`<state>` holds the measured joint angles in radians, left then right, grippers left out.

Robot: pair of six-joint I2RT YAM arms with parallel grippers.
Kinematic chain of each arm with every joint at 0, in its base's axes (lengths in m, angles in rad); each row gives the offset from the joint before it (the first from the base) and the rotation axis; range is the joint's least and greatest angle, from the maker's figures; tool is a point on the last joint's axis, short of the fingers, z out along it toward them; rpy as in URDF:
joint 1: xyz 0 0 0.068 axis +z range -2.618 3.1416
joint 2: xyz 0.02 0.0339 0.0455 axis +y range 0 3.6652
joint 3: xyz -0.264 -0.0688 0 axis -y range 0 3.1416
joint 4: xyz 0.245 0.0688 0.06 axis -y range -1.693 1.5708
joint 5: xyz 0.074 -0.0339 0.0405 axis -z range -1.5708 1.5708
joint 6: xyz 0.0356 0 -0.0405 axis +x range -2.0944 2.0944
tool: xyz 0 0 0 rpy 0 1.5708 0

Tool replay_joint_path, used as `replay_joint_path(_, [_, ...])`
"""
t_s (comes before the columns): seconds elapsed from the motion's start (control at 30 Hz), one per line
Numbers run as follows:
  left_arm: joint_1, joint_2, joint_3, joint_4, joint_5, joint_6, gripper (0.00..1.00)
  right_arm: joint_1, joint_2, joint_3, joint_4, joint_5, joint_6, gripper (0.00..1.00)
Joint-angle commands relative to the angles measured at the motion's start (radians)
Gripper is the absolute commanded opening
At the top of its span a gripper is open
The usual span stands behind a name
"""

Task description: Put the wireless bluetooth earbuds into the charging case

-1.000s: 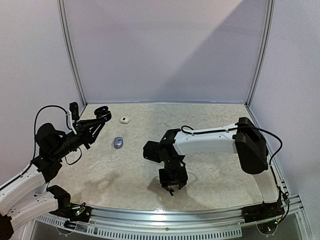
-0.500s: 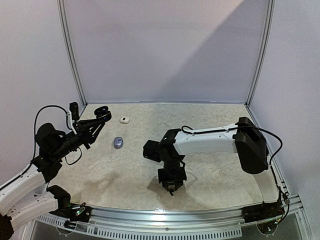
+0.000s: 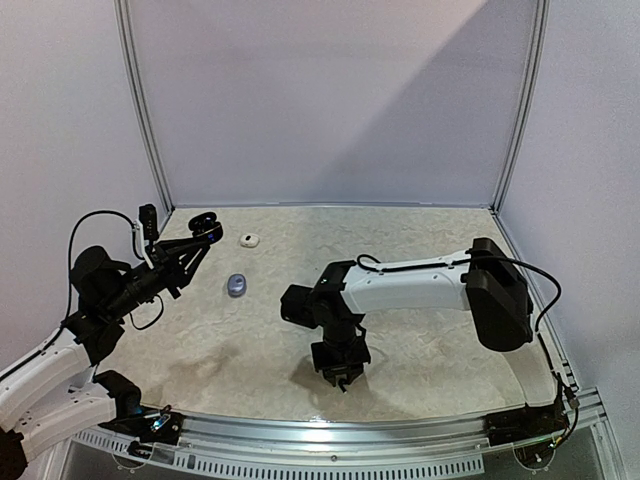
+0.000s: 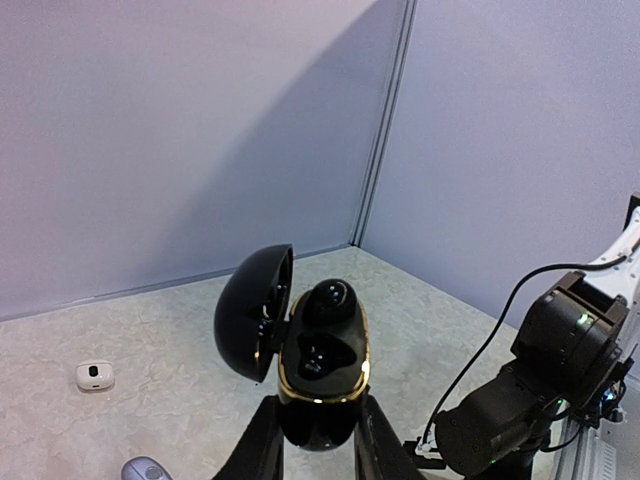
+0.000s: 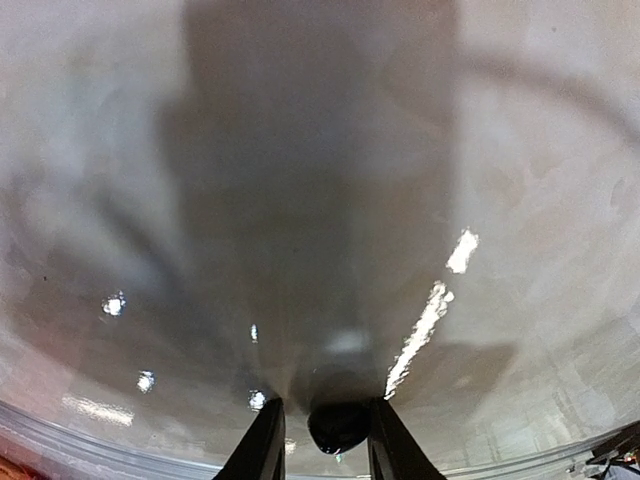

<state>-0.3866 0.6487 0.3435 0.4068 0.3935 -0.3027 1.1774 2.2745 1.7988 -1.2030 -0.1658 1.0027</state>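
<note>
Since right gripper (image 5: 325, 445) is just closing on a black earbud (image 5: 338, 424) — left gripper (image 4: 318, 452) clamping the open charging case (image 4: 322, 352) — insertion looks next.

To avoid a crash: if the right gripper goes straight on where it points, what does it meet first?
The table, directly below. The black earbud between the fingers of the right gripper would probably touch it first. The height above the table is unclear.
</note>
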Motion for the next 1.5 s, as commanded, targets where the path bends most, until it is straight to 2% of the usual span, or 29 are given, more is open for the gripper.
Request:
replay_joint_path(0.0, [-0.012, 0.005, -0.006, 0.023, 0.008, 0.002, 0.00, 0.014, 0.061, -0.004, -0.009, 0.038, -0.045, 0.25])
replay_joint_path(0.37, [-0.012, 0.008, -0.006, 0.029, 0.023, 0.014, 0.00, 0.012, 0.037, 0.054, -0.023, 0.153, -0.086, 0.06])
replay_joint_path(0.47, [-0.014, 0.011, -0.005, 0.048, 0.048, 0.041, 0.00, 0.009, -0.015, 0.132, -0.043, 0.267, -0.125, 0.02])
replay_joint_path(0.6, [-0.017, 0.010, 0.014, 0.030, 0.073, 0.152, 0.00, 0.008, -0.129, 0.244, -0.004, 0.414, -0.181, 0.00])
replay_joint_path(0.7, [-0.016, -0.001, 0.047, -0.017, 0.052, 0.248, 0.00, 0.015, -0.245, 0.268, 0.128, 0.518, -0.230, 0.00])
replay_joint_path(0.83, [-0.017, 0.014, 0.054, 0.039, 0.043, 0.301, 0.00, 0.054, -0.359, 0.244, 0.463, 0.628, -0.376, 0.00])
replay_joint_path(0.97, [-0.020, 0.057, 0.038, 0.146, 0.073, 0.323, 0.00, 0.073, -0.364, 0.228, 0.841, 0.610, -0.551, 0.00])
replay_joint_path(1.07, [-0.024, 0.076, 0.027, 0.208, 0.063, 0.356, 0.00, 0.083, -0.321, 0.242, 1.028, 0.576, -0.628, 0.00])
replay_joint_path(1.3, [-0.034, 0.089, 0.011, 0.307, 0.026, 0.428, 0.00, 0.130, -0.223, 0.286, 1.269, 0.555, -0.792, 0.00])
replay_joint_path(1.47, [-0.038, 0.085, -0.001, 0.323, 0.028, 0.418, 0.00, 0.134, -0.181, 0.295, 1.319, 0.533, -0.826, 0.00])
